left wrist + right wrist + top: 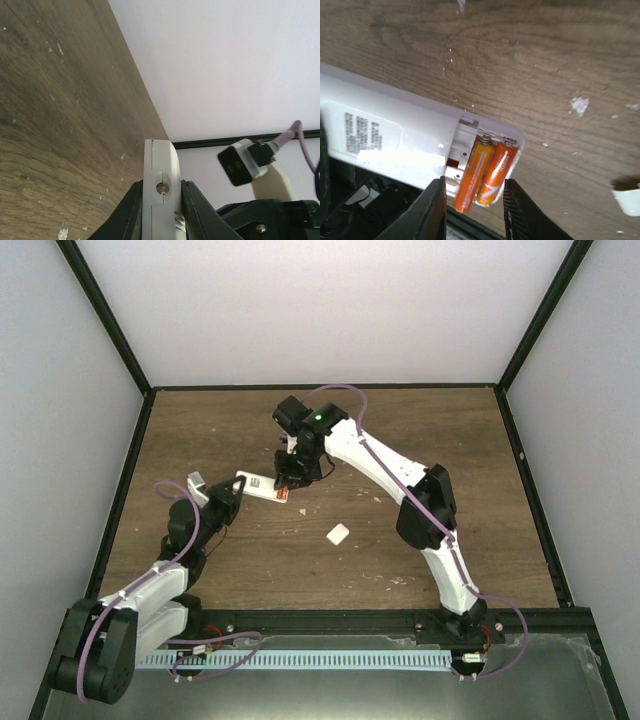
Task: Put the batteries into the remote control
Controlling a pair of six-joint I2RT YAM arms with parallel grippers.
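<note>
The left gripper (226, 502) is clamped on 1 end of the remote control (256, 486), holding it back-up above the wooden table (450, 460). At the remote's far end, 2 orange batteries (472, 172) lie side by side in the open recess (springs at their upper ends). The right gripper (474, 182) straddles their lower ends, jaws slightly parted and not visibly squeezing. A small white cover piece (338, 533) lies on the table, further right.
</note>
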